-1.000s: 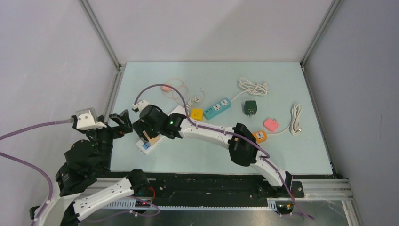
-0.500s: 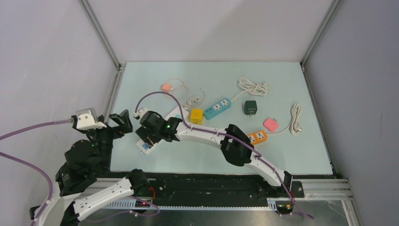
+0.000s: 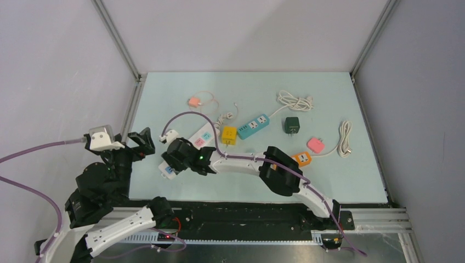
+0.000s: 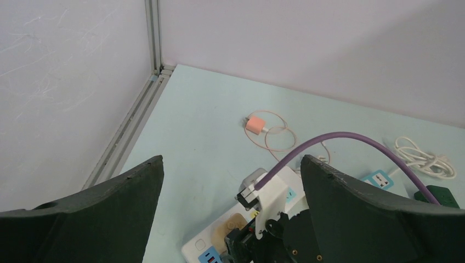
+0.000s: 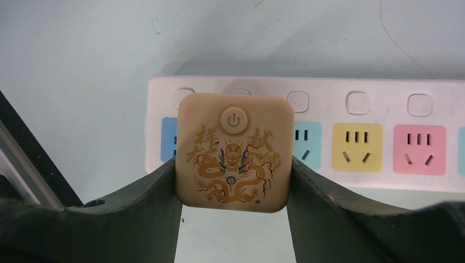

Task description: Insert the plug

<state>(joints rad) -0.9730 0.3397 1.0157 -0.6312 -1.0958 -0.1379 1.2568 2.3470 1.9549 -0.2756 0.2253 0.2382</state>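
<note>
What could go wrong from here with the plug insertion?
1. The beige plug in the right claw overlaps both the blue socket and the teal socket. Its prongs are hidden, so it may miss the holes and jam.
2. Nothing holds the power strip, and the left claw is open and away from it. Pushing may slide it.

place: robot lab cell | evidence: aluminium frame (image 3: 118, 41), plain grey walls (image 3: 247, 33), pale tabletop (image 3: 340, 175)
</note>
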